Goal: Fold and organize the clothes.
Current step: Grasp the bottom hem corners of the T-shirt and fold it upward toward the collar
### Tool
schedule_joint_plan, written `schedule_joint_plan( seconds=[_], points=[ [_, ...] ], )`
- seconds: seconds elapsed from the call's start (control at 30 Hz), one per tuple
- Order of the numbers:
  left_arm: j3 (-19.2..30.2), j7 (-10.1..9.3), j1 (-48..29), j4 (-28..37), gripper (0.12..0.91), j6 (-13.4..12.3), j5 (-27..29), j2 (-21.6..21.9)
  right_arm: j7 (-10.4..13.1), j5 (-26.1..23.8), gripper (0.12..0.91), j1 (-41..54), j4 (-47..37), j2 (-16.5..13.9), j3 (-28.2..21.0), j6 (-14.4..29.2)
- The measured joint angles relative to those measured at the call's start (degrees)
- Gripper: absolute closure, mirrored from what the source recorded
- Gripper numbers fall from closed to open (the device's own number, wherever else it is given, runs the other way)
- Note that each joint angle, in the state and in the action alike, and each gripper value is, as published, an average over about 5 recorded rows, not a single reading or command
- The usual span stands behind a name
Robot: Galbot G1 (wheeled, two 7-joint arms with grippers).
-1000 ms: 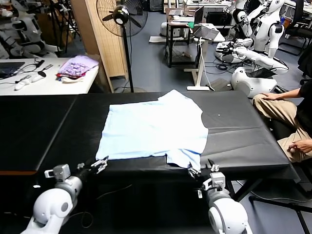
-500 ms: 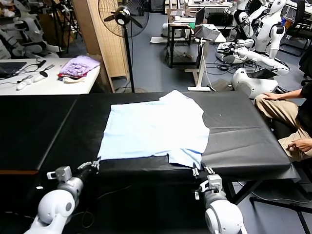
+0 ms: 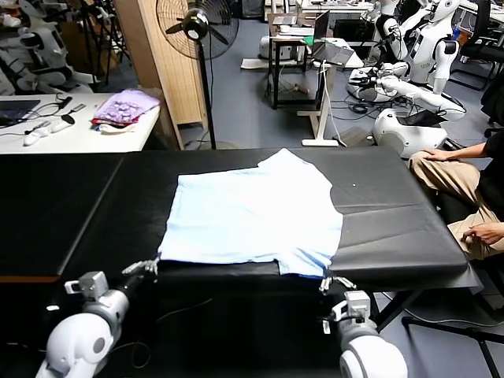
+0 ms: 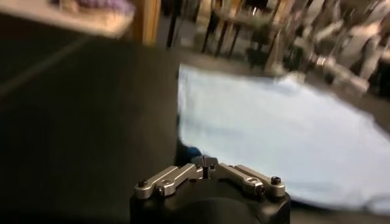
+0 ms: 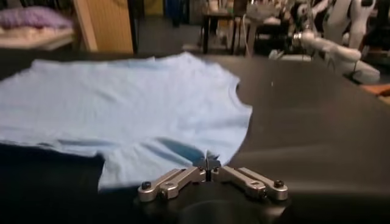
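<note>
Head view shows the pale blue T-shirt lying spread flat at the centre of the frame on my black table, its near hem along the front edge. My left claw sits at the shirt's lower-left corner and my right claw at its lower-right corner. In both wrist views each claw's fingers are drawn together, pinching the T-shirt's edge.
</note>
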Motion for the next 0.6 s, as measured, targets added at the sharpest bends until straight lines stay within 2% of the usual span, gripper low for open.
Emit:
schedule_joint_plan(
  seconds=[0.3,0.6],
  points=[
    [3.2,1.12,-8.0,6.6,0.904,-1.4,5.8,-1.1,-2.1,-2.9,0.903,11.0,-13.4,-1.4,-2.8,3.7],
    [7.9,1.03,-15.2,15.5,0.904,-3.0,11.1,-1.4,-4.4,-5.2,0.903,19.2,-24.5,-1.5,-5.6,6.3]
  ],
)
